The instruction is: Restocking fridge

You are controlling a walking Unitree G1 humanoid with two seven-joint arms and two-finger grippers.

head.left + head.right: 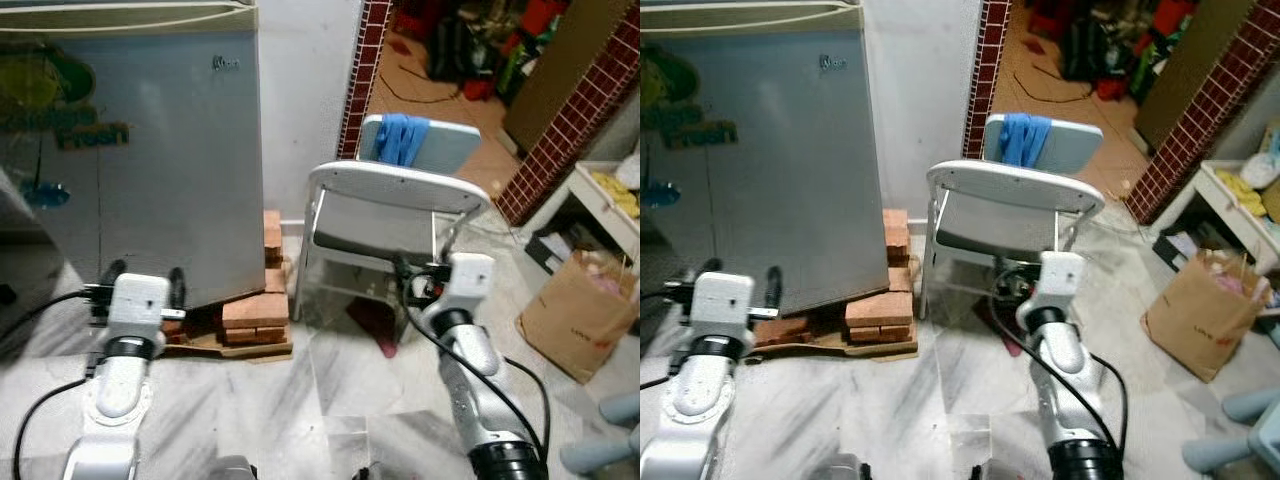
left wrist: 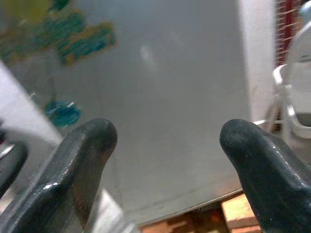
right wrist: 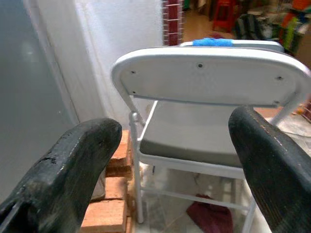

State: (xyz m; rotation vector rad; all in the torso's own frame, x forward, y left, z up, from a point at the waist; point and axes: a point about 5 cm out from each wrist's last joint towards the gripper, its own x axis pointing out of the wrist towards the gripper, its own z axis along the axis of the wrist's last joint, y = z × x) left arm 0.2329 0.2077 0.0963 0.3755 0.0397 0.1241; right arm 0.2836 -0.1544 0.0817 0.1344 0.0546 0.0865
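Both grippers, left (image 2: 165, 160) and right (image 3: 177, 160), are hanging open-fingered, empty, the left one facing the closed fridge (image 1: 160, 150); opening its door comes next

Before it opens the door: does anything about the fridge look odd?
Yes. The fridge stands on stacked loose bricks over a board, not on the floor, so it may be unsteady. Both grippers, left and right, are open and empty.

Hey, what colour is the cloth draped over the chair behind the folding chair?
Blue. The cloth shows best in the left eye view.
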